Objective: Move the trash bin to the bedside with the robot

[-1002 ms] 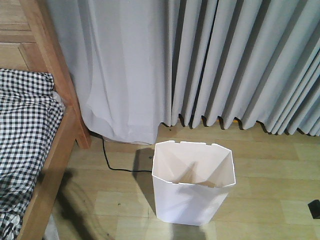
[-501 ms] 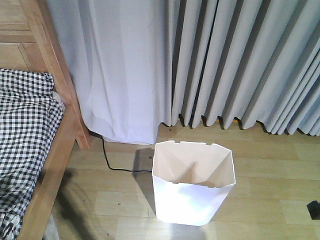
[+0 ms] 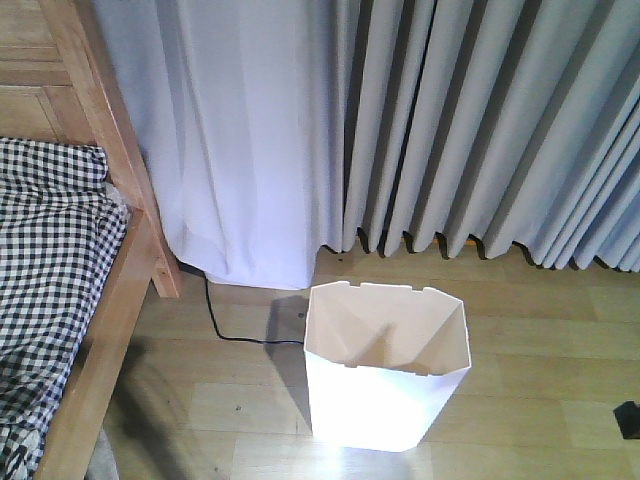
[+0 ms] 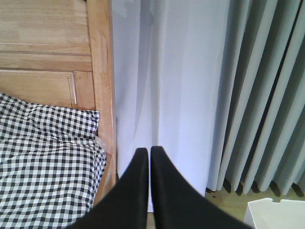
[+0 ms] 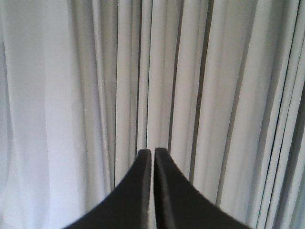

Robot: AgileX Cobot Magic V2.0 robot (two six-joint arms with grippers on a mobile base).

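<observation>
In the front view we see the trash bin [image 3: 387, 375] standing upright on the wooden floor [image 3: 540, 340] in the lower middle of the frame, open and apparently empty, well apart from the bed [image 3: 75, 300] that fills the left edge. Between bin and bed the floor is bare apart from a black cable [image 3: 225, 325] that runs from under the curtain [image 3: 420, 130] toward the bin's left side. The curtain hangs close behind the bin and covers most of the upper frame. A small dark object [image 3: 630, 418] is cut off at the lower right edge; we cannot make out what it is. In the left wrist view the left tool [image 4: 149, 152] is closed to a thin slit and holds nothing, with a corner of the bin at lower right. In the right wrist view the right tool [image 5: 152, 153] is likewise nearly closed and empty, facing only curtain folds.
</observation>
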